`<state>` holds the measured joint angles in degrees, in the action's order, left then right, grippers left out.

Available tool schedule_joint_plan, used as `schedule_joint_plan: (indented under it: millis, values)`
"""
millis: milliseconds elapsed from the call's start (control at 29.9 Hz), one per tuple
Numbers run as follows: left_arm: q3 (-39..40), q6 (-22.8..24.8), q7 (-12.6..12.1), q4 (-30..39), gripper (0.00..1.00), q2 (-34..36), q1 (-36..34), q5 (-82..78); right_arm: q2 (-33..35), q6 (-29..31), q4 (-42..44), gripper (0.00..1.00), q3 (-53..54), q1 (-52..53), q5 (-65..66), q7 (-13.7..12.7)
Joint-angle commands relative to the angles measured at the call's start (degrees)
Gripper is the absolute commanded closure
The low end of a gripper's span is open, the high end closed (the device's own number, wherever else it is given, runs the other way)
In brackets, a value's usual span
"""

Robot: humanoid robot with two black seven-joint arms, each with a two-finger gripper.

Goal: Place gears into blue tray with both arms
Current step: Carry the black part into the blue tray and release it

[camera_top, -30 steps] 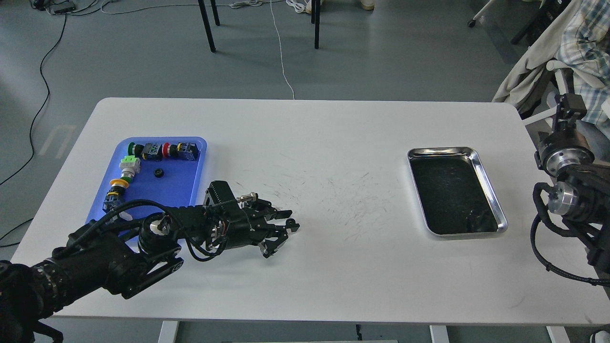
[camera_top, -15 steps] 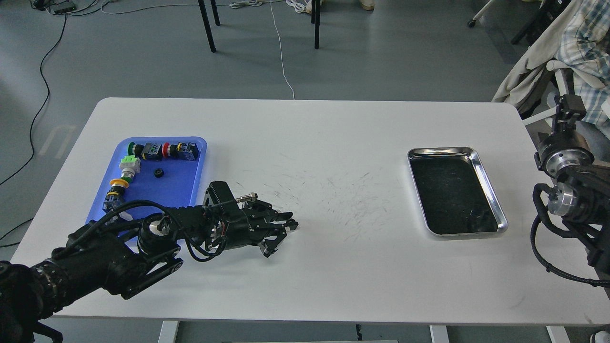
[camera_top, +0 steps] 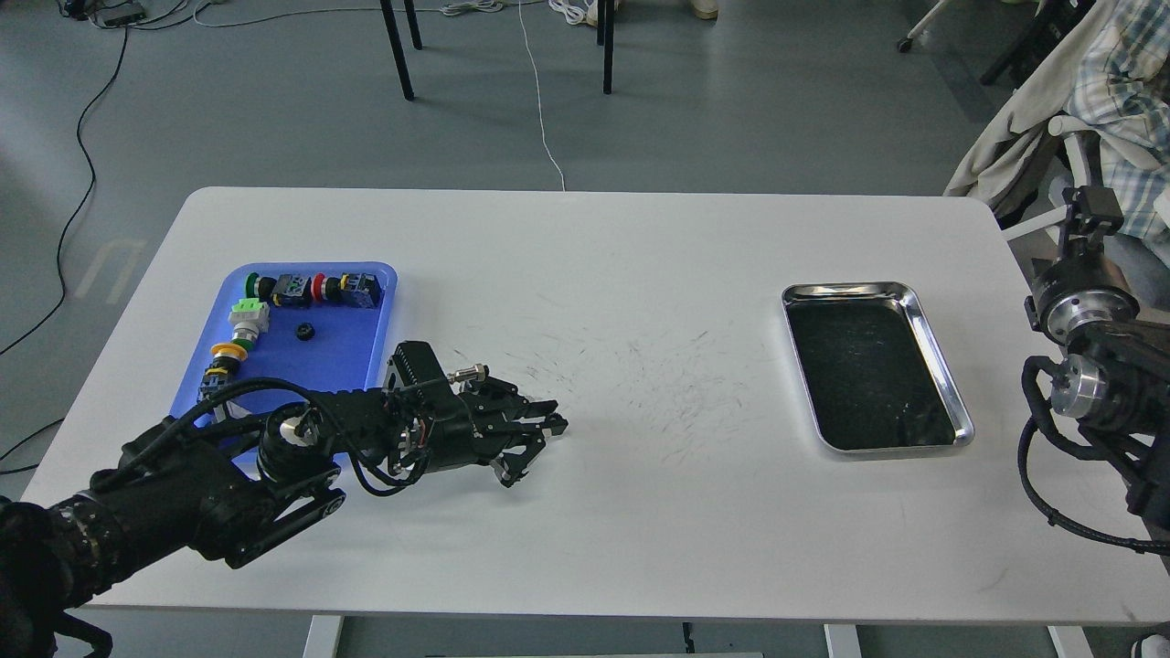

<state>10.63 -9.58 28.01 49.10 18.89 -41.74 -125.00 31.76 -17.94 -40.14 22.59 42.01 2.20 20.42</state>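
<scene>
The blue tray (camera_top: 352, 370) lies at the table's left. One small black gear (camera_top: 303, 332) rests in its middle. My left gripper (camera_top: 535, 437) lies low over the white table just right of the tray's near right corner, its fingers drawn together on a small dark gear that is barely visible at the tips. My right arm stands off the table's right edge. Its gripper (camera_top: 1088, 208) points nearly level and away, too small and end-on to read.
Several colourful push-button switches (camera_top: 311, 289) line the blue tray's far and left sides. A shiny steel tray (camera_top: 923, 315) with black lining sits at the table's right. A jacket-draped chair (camera_top: 1024, 128) stands beyond the right corner.
My left gripper has drawn its fingers closer together and shifted slightly left and back toward the blue tray. The right arm has barely moved.
</scene>
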Motion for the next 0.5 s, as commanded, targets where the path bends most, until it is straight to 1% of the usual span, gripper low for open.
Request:
schedule_joint_plan:
  millis: [0, 234, 468]
  values:
    - [0.1, 0.0, 0.0, 0.0, 0.91, 2.1, -1.1, 0.0, 0.0, 0.0, 0.0, 0.05, 0.0, -0.2, 0.0, 0.1]
    - [0.3, -0.2, 0.0, 0.0, 0.91, 9.7, -4.6, 0.0, -0.2, 0.0, 0.0, 0.05, 0.1, -0.3, 0.0, 0.1]
    - [0.1, -4.2, 0.0, -0.7, 0.91, 18.3, -4.1, 0.0, -0.3, 0.2, 0.0, 0.05, 0.0, -0.3, 0.1, 0.2]
